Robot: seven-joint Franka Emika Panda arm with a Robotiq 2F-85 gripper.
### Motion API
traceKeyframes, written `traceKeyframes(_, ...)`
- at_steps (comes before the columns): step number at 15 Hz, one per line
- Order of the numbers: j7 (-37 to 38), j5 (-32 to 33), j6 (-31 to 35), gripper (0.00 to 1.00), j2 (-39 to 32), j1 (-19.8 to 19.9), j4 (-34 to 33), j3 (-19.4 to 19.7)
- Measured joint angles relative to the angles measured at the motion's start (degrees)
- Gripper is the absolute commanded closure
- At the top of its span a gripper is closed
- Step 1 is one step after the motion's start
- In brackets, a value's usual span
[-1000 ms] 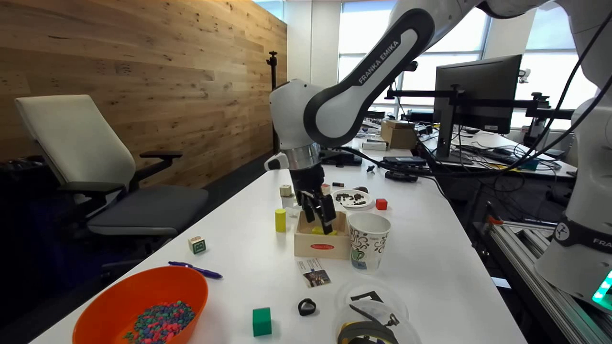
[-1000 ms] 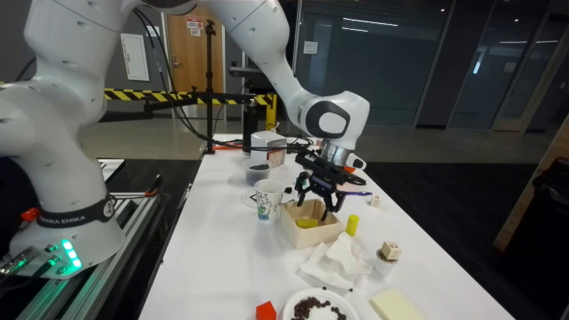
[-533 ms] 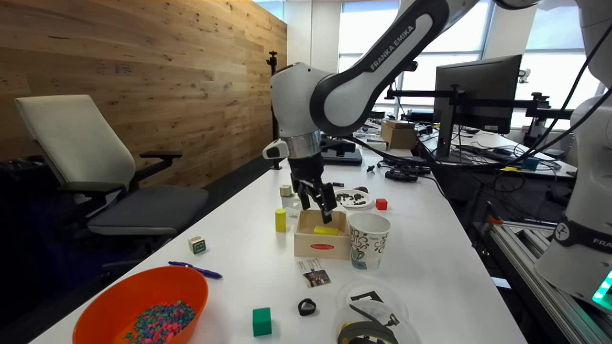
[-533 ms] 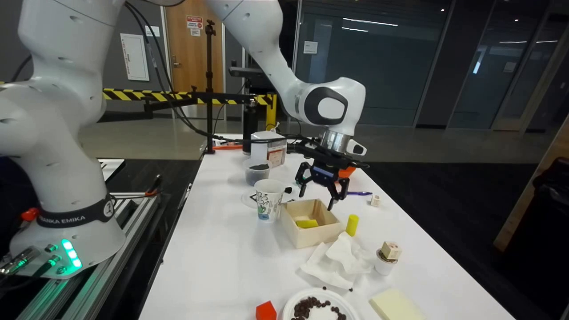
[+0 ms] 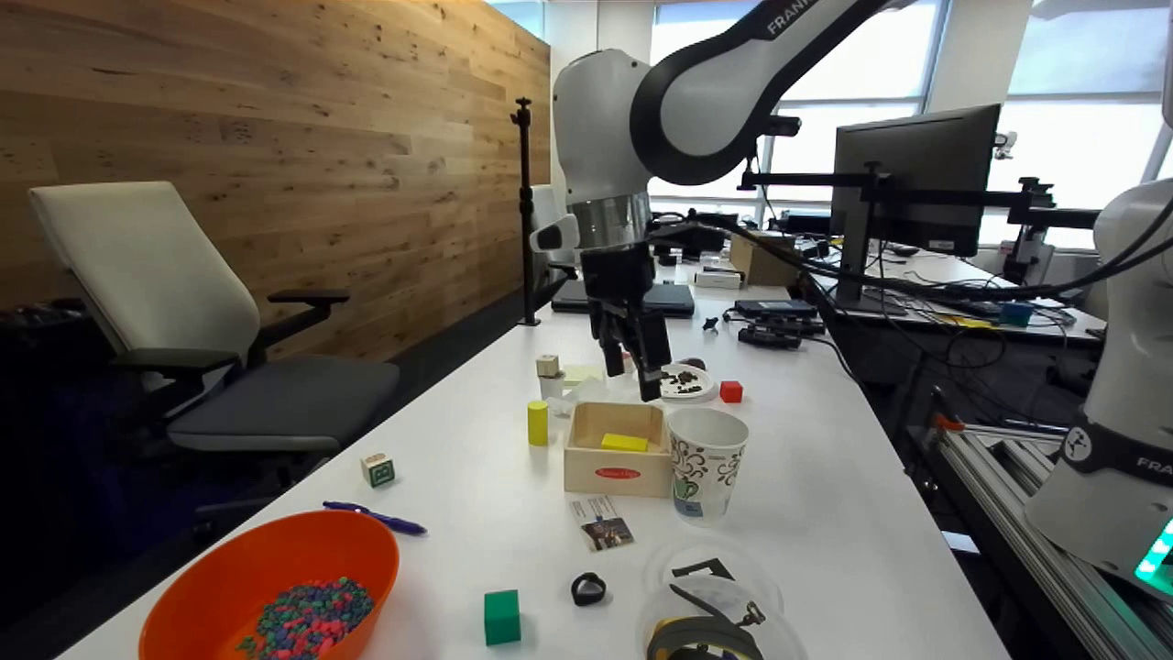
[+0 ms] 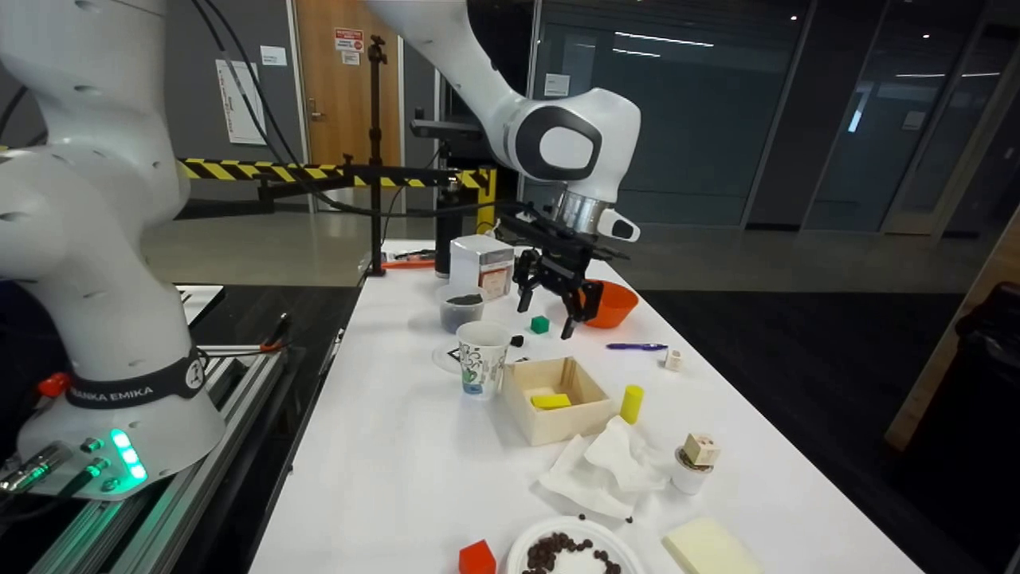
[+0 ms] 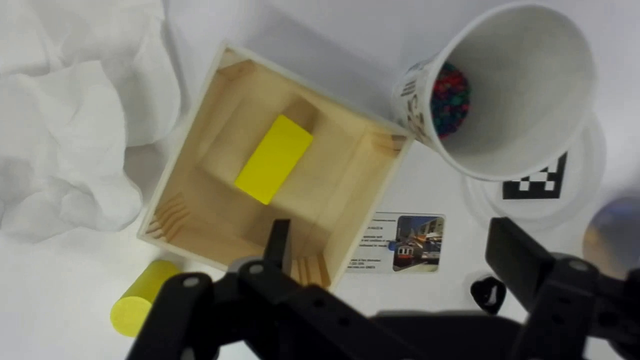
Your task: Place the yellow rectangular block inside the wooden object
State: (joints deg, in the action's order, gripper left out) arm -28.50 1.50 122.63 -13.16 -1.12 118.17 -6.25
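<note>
The yellow rectangular block (image 5: 624, 443) lies flat on the floor of the wooden box (image 5: 591, 472), apart from its walls in the wrist view. In an exterior view the block (image 6: 551, 402) shows inside the box (image 6: 570, 424) too. The wrist view shows the block (image 7: 274, 160) near the middle of the box (image 7: 367, 200). My gripper (image 5: 632, 385) is open and empty, raised above the box and apart from it. In an exterior view the gripper (image 6: 545, 322) hangs beyond the box. In the wrist view the fingers (image 7: 387, 232) stand wide apart with nothing between them.
A paper cup (image 5: 706, 472) stands close beside the box. A yellow cylinder (image 5: 538, 423) stands upright on its other side. A crumpled napkin (image 6: 610, 470), an orange bowl (image 5: 275, 587), a green cube (image 5: 501, 617) and a red cube (image 5: 730, 391) are also on the table.
My open gripper has risen up out of the wooden box and moved away above it. The yellow block has stayed lying in the box.
</note>
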Motion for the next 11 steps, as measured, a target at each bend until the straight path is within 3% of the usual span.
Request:
traceKeyframes(3,2.13,-5.21,0.05,0.0,2.79,0.64,3.41,0.41)
traceKeyframes(11,3.01,-5.93,0.05,0.0,3.67,0.93,4.7,0.42)
